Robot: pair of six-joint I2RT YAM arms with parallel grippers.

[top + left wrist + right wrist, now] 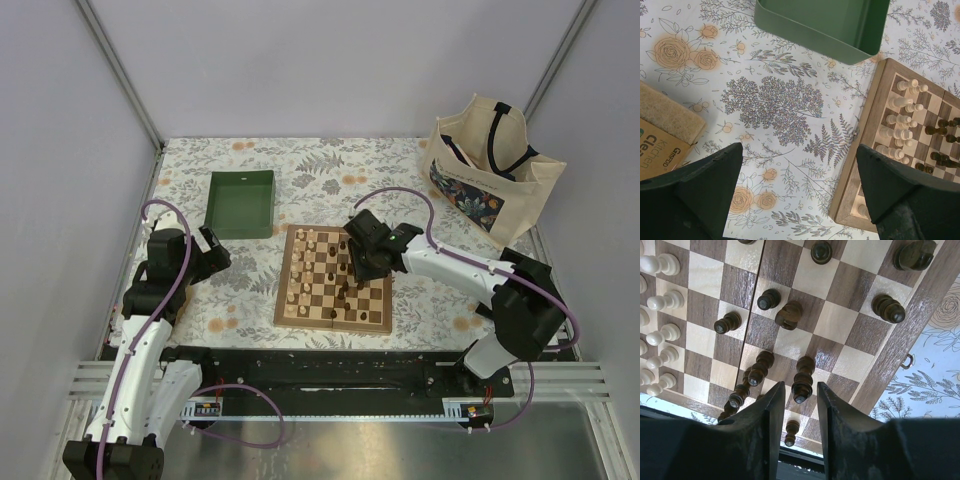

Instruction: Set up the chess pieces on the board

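Note:
The board (pixel 330 326) lies mid-table on the floral cloth. Pale chess pieces (pixel 300 265) stand along its left columns, and dark ones (pixel 350 288) are scattered on the right half. My right gripper (pixel 358 270) hovers low over the board's right side. In the right wrist view its fingers (pixel 800 387) stand narrowly open on either side of an upright dark piece (pixel 804 371), with a thin gap on each side. More dark pieces (pixel 760 369) stand close on the left. My left gripper (pixel 799 150) is wide open and holds nothing, over the cloth left of the board (pixel 867 130).
An open green tray (pixel 241 203) sits behind the board's left corner. A printed tote bag (pixel 490 165) stands at the back right. A sponge and cardboard box (pixel 662 137) lie by my left gripper. A black rail (pixel 320 375) runs along the near edge.

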